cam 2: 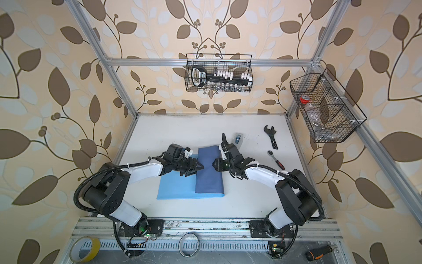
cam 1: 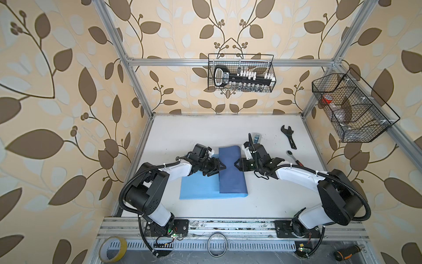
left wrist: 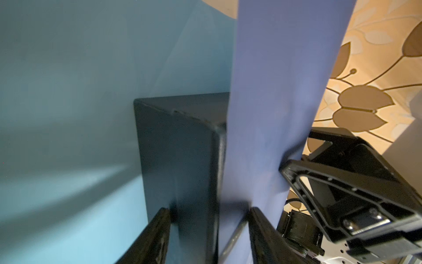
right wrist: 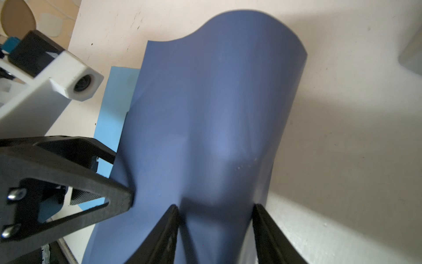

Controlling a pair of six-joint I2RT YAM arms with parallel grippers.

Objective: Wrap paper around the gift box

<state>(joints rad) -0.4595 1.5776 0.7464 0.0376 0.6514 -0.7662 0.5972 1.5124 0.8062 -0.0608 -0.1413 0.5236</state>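
Slate-blue is the face of the paper [cam 1: 230,173] that shows on top, where the sheet's right part is folded over the gift box [left wrist: 178,160]. Its sky-blue face lies flat on the white table [cam 1: 262,205] to the left of the fold. The box sits mid-table under the flap and is hidden in both top views. The left wrist view shows one upright black corner bare, with the dark flap hanging against it. The left gripper [cam 1: 222,168] reaches in from the left at the flap's free edge. Its jaws are apart, one finger at the bare box wall and one at the flap; I cannot tell whether it squeezes. The right gripper [cam 1: 236,164] faces it from the right, jaws apart astride a bump in the paper; I cannot tell its grip either. A tape dispenser [cam 1: 257,137], a wrench [cam 1: 288,137] and a ratchet [cam 1: 294,157] lie far right, clear of the sheet.
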